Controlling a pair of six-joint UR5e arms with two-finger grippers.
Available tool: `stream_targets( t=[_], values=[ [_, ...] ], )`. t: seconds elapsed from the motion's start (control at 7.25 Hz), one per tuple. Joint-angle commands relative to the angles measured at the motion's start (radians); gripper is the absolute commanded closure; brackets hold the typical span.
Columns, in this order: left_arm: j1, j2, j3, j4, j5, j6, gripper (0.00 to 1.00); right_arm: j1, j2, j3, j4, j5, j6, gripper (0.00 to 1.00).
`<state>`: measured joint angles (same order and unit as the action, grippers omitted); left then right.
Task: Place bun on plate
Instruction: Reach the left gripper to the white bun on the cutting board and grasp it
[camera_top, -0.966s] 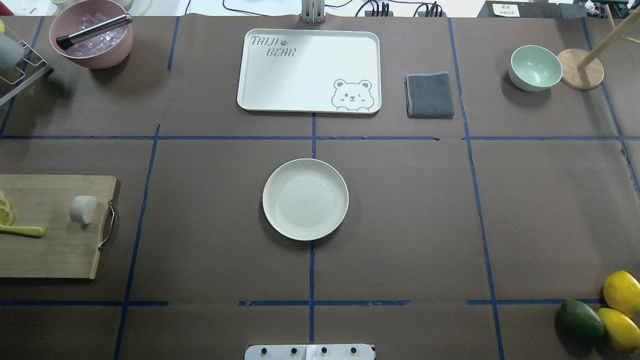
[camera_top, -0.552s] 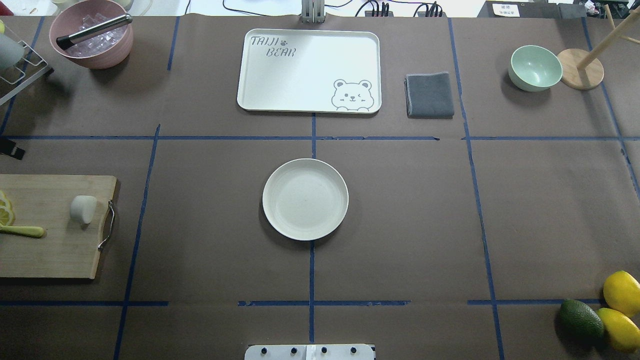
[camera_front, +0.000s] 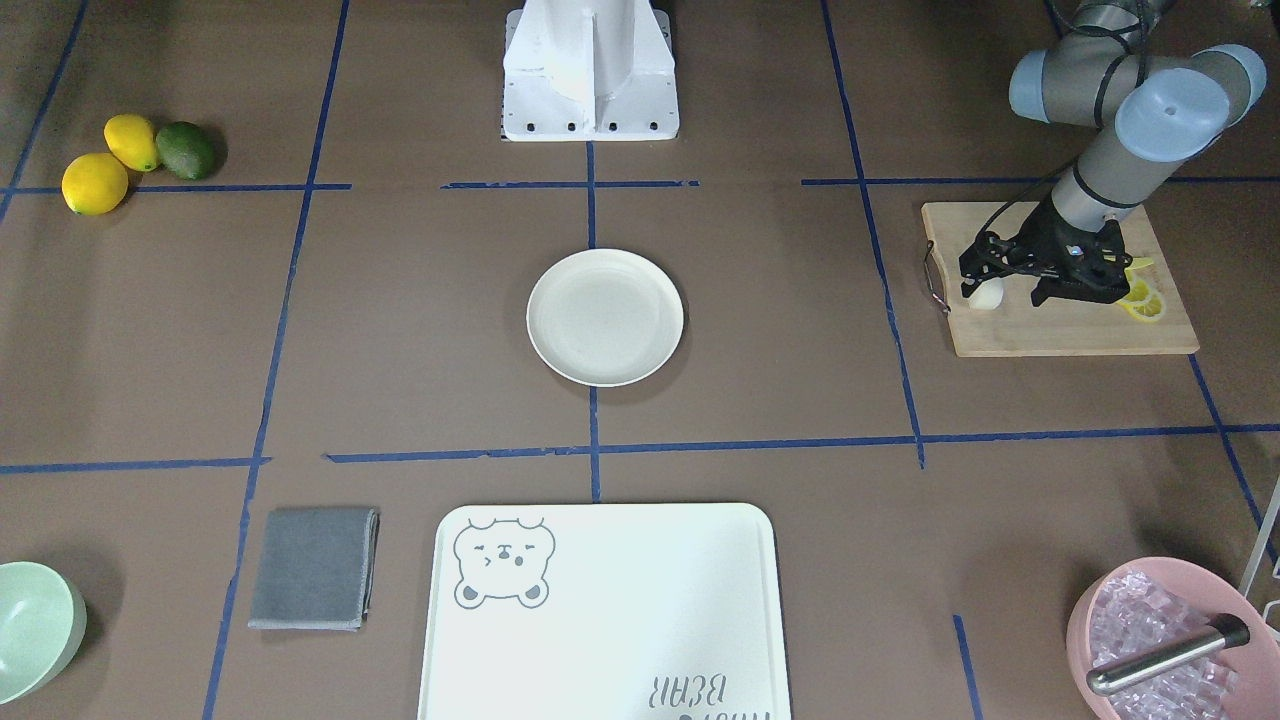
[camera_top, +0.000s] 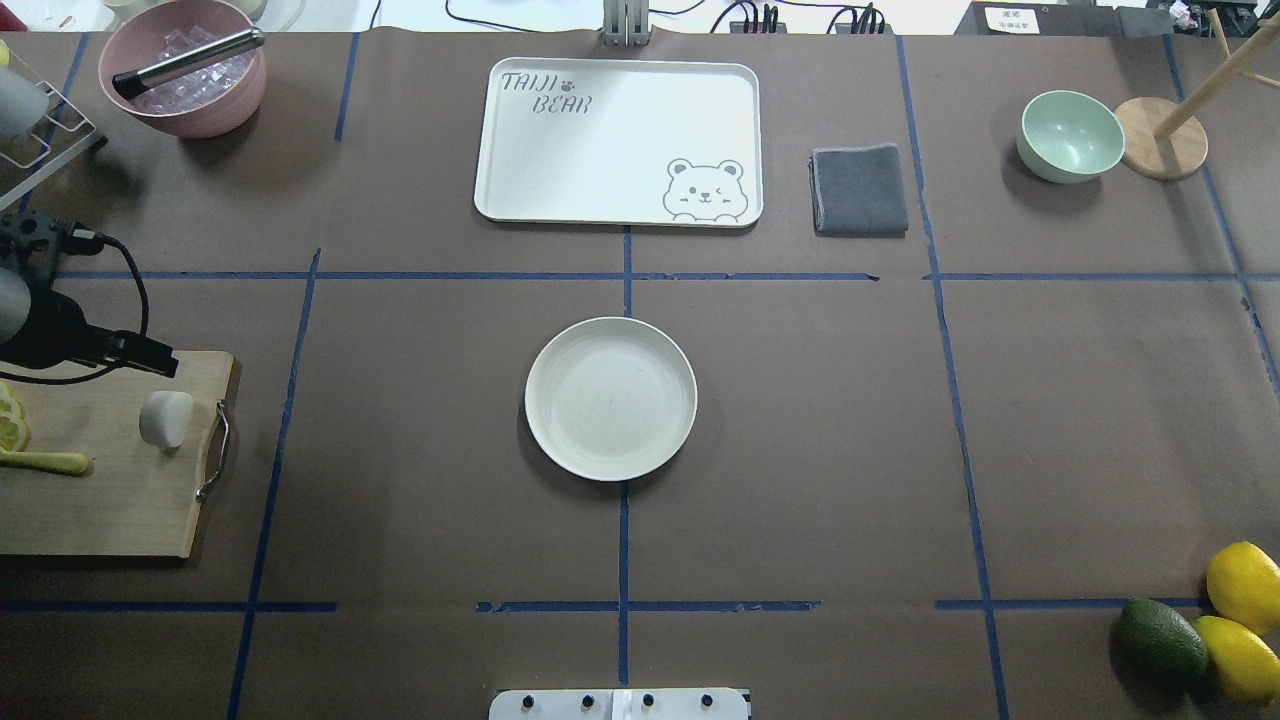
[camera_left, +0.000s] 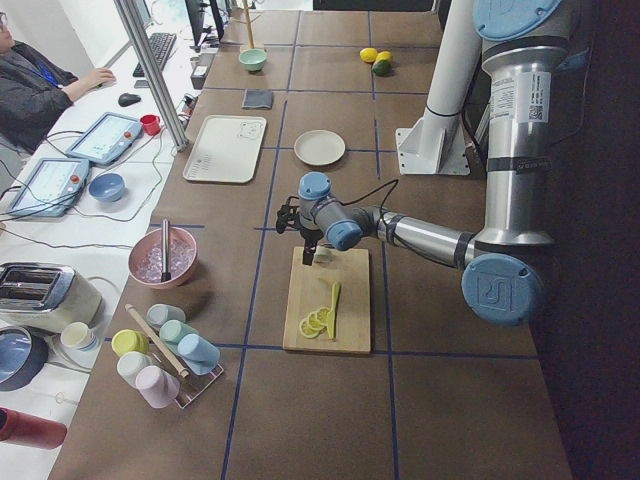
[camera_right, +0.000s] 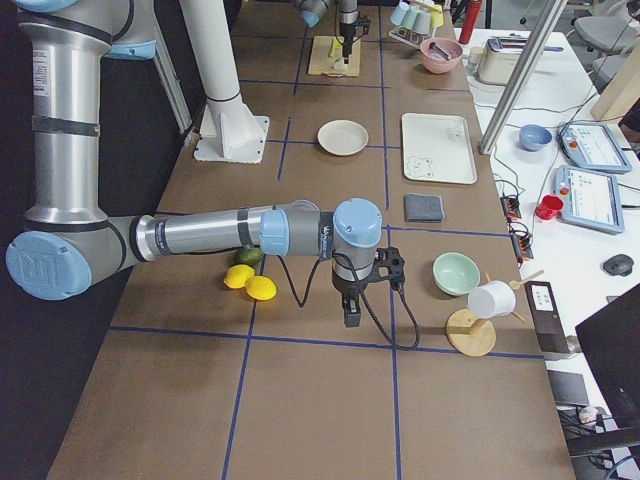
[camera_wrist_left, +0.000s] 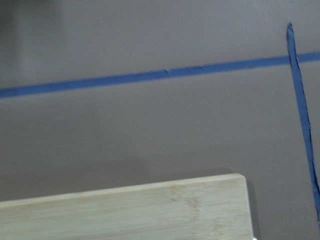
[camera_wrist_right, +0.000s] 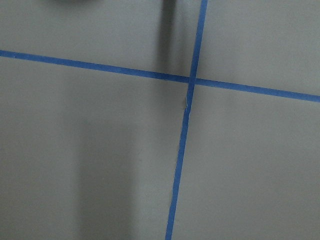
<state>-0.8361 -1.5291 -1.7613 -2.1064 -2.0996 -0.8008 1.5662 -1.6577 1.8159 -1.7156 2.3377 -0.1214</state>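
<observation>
A: Where does the bun (camera_front: 988, 294) lie?
B: On the cutting board (camera_front: 1060, 335), well apart from the plate (camera_front: 605, 317). The left gripper (camera_front: 1005, 290) hangs near it, jaws apart. The right gripper (camera_right: 352, 316): well away from it, cannot tell whether open.
A: Handling?
B: Probably light and soft. Pinch its 2 curved sides gently.

**Odds and ends on the table (camera_top: 800, 420)**

Far side, left to right: pink bowl (camera_top: 200, 122) of ice, bear tray (camera_top: 600, 140), folded grey cloth (camera_top: 859, 190), green bowl (camera_top: 1070, 136), wooden stand (camera_top: 1160, 138). Near left, a cutting board (camera_top: 110, 500) with lemon slices (camera_top: 12, 425). Near right, lemons (camera_top: 1242, 585) beside an avocado (camera_top: 1162, 637).
</observation>
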Motion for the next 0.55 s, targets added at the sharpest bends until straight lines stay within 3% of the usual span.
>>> stream_targets(
  t=[0.0, 0.41],
  values=[
    [0.02, 0.012, 0.0, -0.001, 0.003, -0.005, 0.48, 0.0, -0.001, -0.001, -0.001, 0.002, 0.0, 0.0],
    [0.02, 0.012, 0.002, 0.002, 0.003, -0.005, 0.51, 0.0, -0.001, -0.001, -0.001, 0.009, 0.0, 0.0]
  ],
)
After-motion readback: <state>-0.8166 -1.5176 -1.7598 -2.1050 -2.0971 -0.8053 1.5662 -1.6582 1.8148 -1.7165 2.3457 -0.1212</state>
